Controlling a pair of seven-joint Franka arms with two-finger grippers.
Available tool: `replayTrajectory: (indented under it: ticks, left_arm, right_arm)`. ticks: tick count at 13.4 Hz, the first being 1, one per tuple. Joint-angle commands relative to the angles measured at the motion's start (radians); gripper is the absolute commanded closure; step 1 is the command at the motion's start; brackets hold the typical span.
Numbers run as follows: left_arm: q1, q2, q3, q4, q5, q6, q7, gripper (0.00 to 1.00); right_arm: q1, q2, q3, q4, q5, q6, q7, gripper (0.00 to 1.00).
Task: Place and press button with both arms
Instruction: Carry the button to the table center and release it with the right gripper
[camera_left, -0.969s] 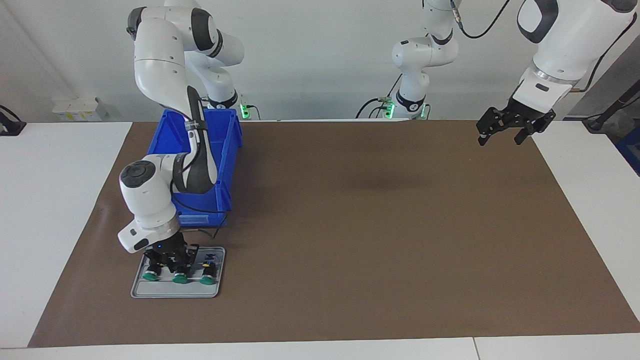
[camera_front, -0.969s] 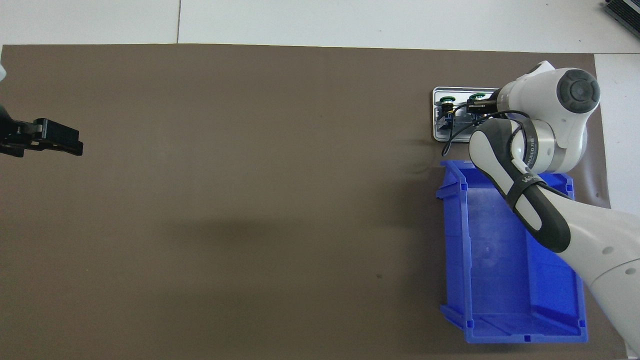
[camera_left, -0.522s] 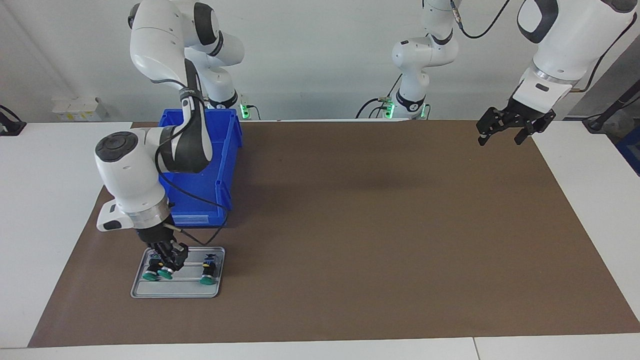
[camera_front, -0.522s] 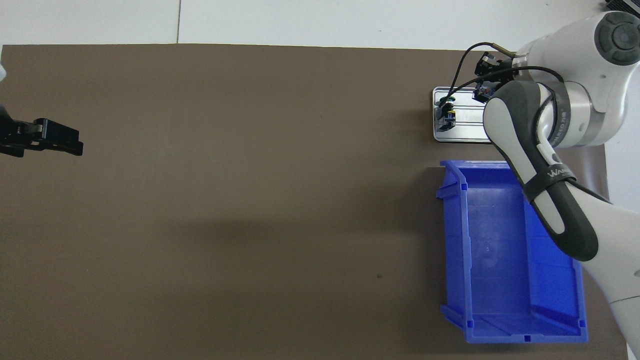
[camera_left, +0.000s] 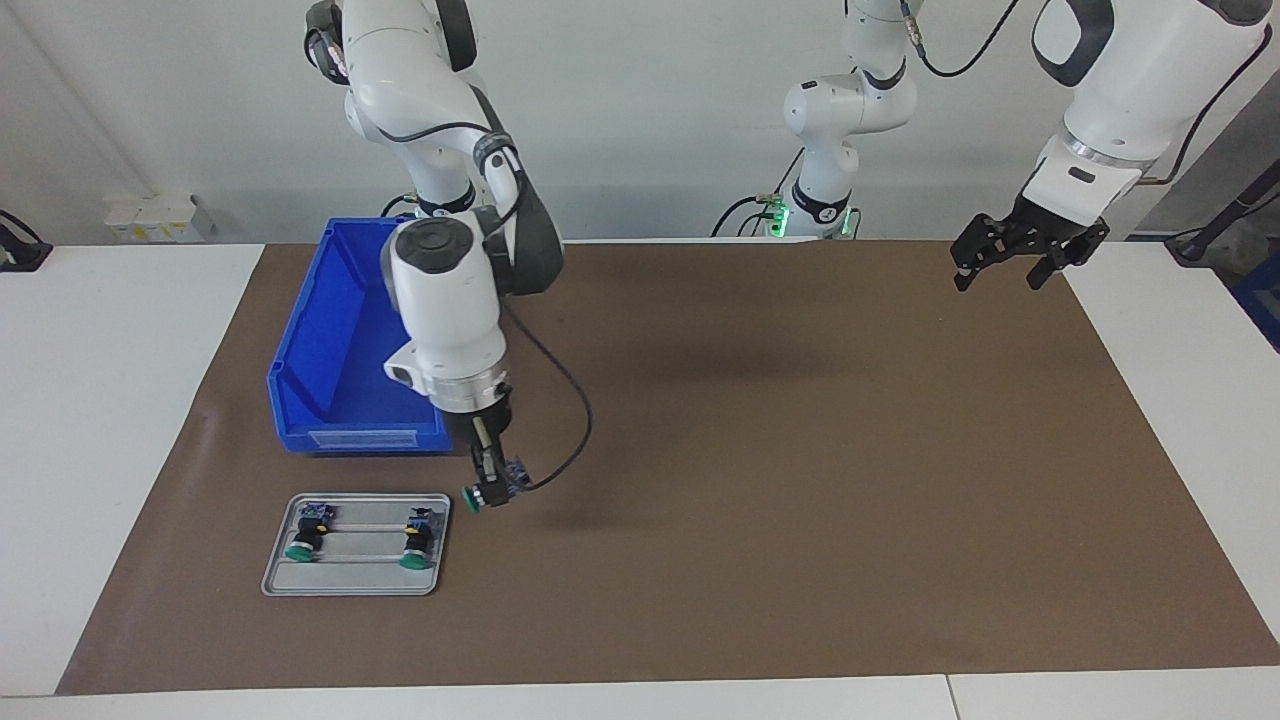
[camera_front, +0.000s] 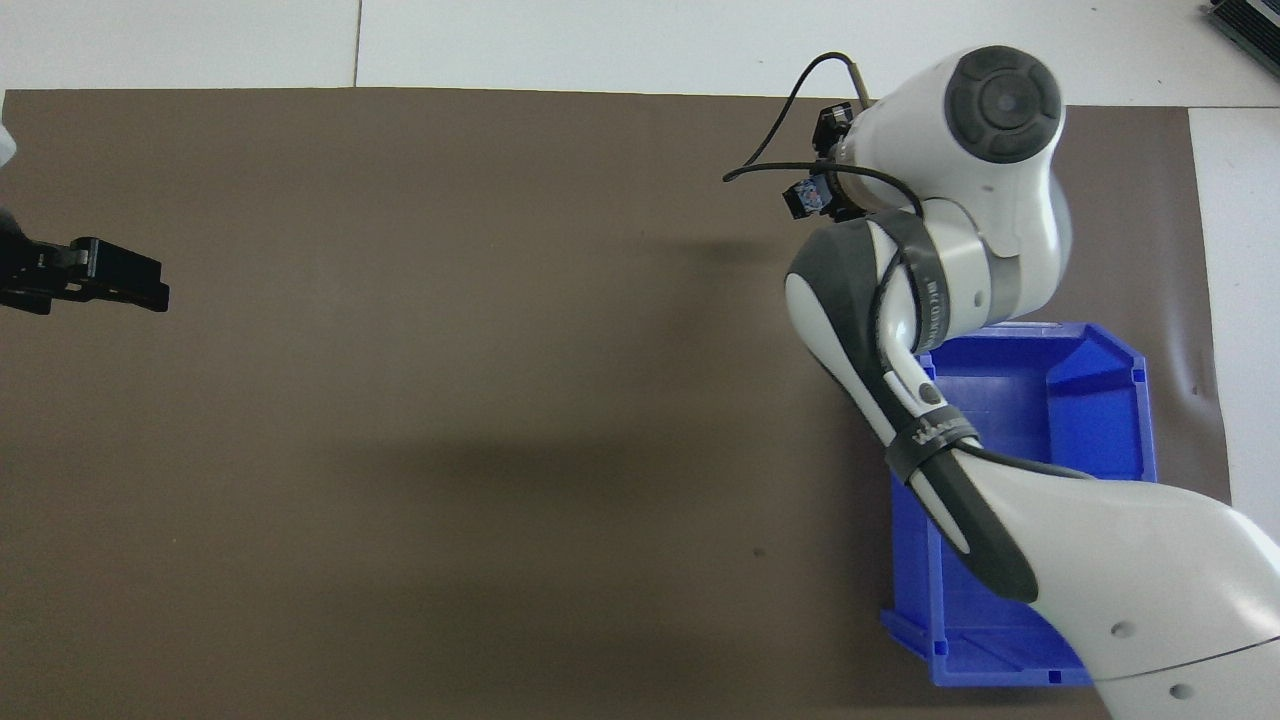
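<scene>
While the left arm waits with its left tool (camera_left: 1003, 266) spread in the air over the brown mat (camera_left: 800, 450) at the left arm's end of the surface, our right tool (camera_left: 489, 492) hangs above the mat with its fingers pinching a push-button (camera_left: 494, 489).

In the facing view that held button sits at about 2 o'clock from the grey tray (camera_left: 350, 580), just past the tray's corner and clear of it, with its green cap turned toward the tray and its blue terminal end turned away. A black cable loops from the right wrist down past it.

On the tray we see two more push-buttons, one (camera_left: 303, 538) at the end toward the right arm's edge of the surface and one (camera_left: 417, 542) at the end nearest the held button, both with green caps pointing away from the robots.

The blue bin (camera_left: 330, 360) stands on the mat at 12 o'clock from the tray, nearer to the robots. In the overhead view the right arm covers the tray.
</scene>
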Motion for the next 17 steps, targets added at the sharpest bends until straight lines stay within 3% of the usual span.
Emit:
replayTrajectory:
  ticks: [1,5,7,10,14,15,17]
  left_arm:
    - [-0.006,-0.035,-0.001,-0.042,0.003,0.006,0.005,0.00]
    - [-0.062,-0.035,-0.007,-0.043,0.003,0.018,0.000,0.00]
    - [-0.088,-0.041,-0.007,-0.049,0.003,0.007,-0.001,0.00]
    - [-0.111,-0.041,-0.007,-0.049,0.003,0.007,0.003,0.00]
    - [-0.125,-0.041,-0.007,-0.049,0.003,0.019,0.002,0.00]
    - [-0.138,-0.041,-0.007,-0.049,0.003,0.021,0.006,0.00]
    - [-0.152,-0.043,-0.007,-0.055,0.003,0.027,0.005,0.00]
  right_arm:
    - [0.081,-0.017,0.001,-0.011,-0.056,-0.045,0.233,1.00]
    - [0.239,0.031,0.006,-0.004,-0.160,-0.091,0.539,1.00]
    - [0.324,0.071,0.006,-0.006,-0.186,-0.085,0.606,1.00]
    - [0.382,0.106,0.006,-0.011,-0.206,-0.054,0.645,1.00]
    - [0.390,0.094,0.008,-0.121,-0.213,0.065,0.662,1.00]
    - [0.390,0.088,0.006,-0.147,-0.213,0.085,0.677,0.94]
    - [0.387,0.086,0.008,-0.149,-0.213,0.085,0.679,0.07]
